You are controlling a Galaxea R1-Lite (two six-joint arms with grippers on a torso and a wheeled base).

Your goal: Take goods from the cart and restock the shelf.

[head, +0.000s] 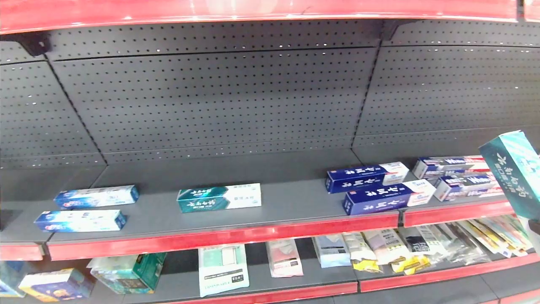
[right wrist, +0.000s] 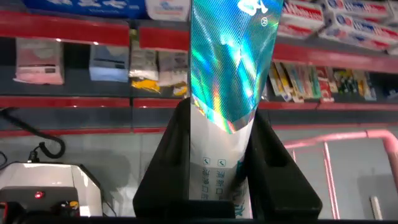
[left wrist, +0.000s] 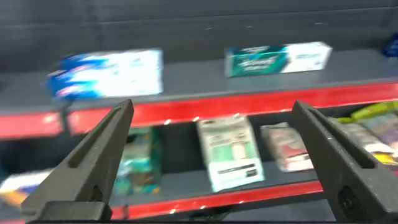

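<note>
A teal and white toothpaste box [right wrist: 227,74] stands between the fingers of my right gripper [right wrist: 221,118], which is shut on its white end. The same box [head: 514,171] hangs tilted at the far right, in front of the grey shelf [head: 261,202]. On that shelf lie a matching teal box [head: 218,197], two light blue boxes [head: 96,196] on the left and two dark blue boxes [head: 367,177] on the right. My left gripper [left wrist: 211,109] is open and holds nothing. It faces the shelf's red front edge [left wrist: 249,106], below the teal box [left wrist: 277,58].
Red and white boxes [head: 460,175] fill the shelf's right end. The lower shelf [head: 295,280] holds packets, pouches and a green pack [head: 128,272]. A pink cart frame [right wrist: 348,140] and a white device [right wrist: 50,186] stand low by my right arm.
</note>
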